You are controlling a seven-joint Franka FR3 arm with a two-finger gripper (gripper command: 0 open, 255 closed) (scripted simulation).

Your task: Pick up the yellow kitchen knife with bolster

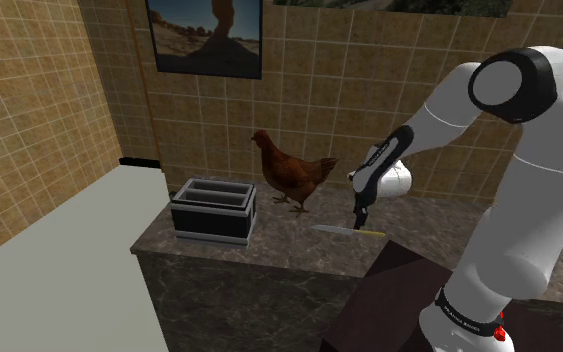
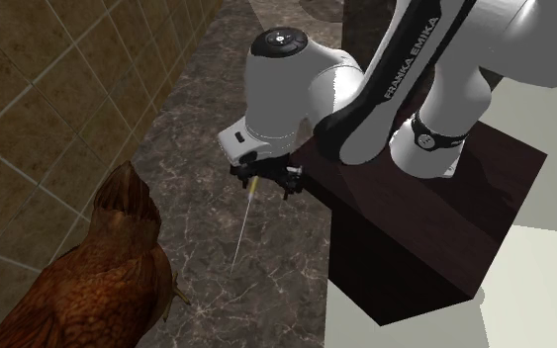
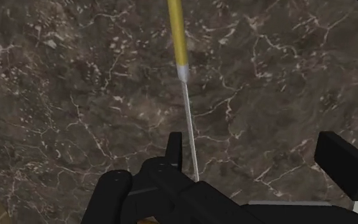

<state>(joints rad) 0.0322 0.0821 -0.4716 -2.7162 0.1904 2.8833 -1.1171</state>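
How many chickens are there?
1. The brown chicken stands on the dark stone counter, beside the dark box, with the knife lying nearby.

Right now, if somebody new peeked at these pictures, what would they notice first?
Probably the big brown hen standing on the dark marbled counter by the tiled wall, next to a grey slotted box. Then the white arm, its open gripper hovering low over a yellow-handled knife lying flat on the counter.
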